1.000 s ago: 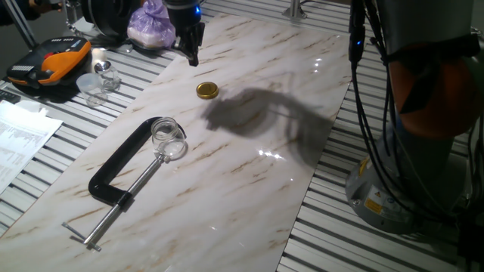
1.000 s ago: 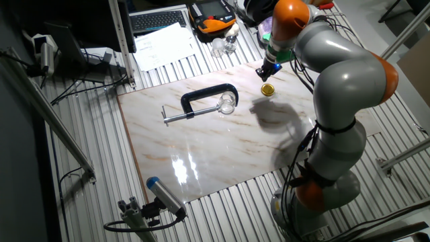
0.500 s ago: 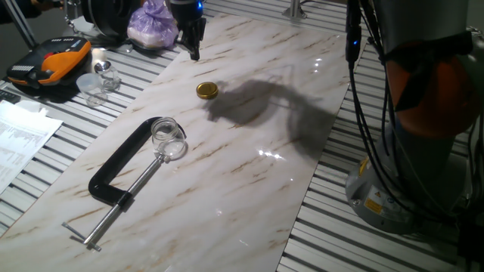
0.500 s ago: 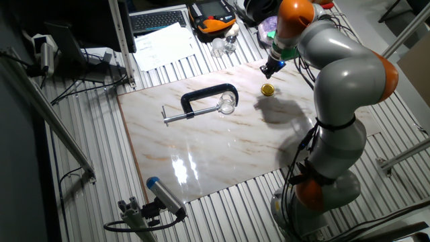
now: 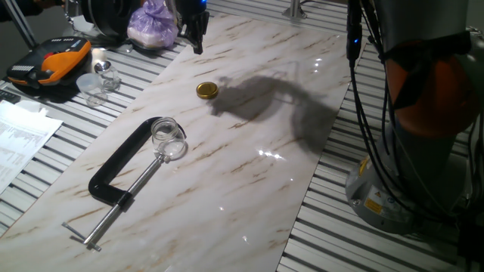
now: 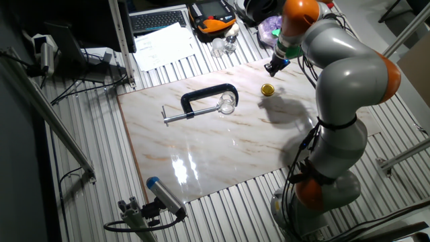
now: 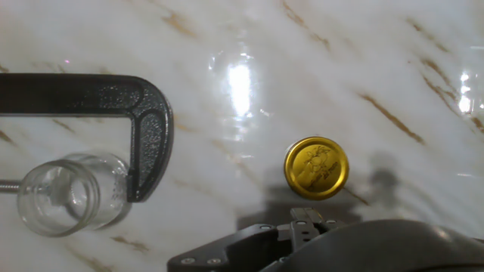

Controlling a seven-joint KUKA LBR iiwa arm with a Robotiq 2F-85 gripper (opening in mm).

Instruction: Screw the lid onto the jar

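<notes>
The gold lid [image 5: 207,91] lies flat on the marble board, also seen as the lid [image 6: 268,89] and the lid [image 7: 317,168]. The clear glass jar [image 5: 168,137] stands upright in the mouth of a black C-clamp [image 5: 121,162]; the jar [image 6: 228,103] and the jar [image 7: 72,193] show in the other two views. My gripper [image 5: 196,36] hangs above the board's far edge, beyond the lid and clear of it. Its fingers look pressed together with nothing between them. In the hand view only the gripper [image 7: 306,221] tip shows at the bottom edge.
The marble board [image 5: 249,181] rests on a slatted metal table. An orange-black case [image 5: 49,64], clear cups [image 5: 97,81] and a purple bag [image 5: 151,26] sit off the board at far left. Papers [image 5: 19,140] lie at left. The arm's base [image 5: 412,174] stands at right.
The gripper has drifted level toward the board's far edge, farther from the lid. Lid, jar and clamp have not moved.
</notes>
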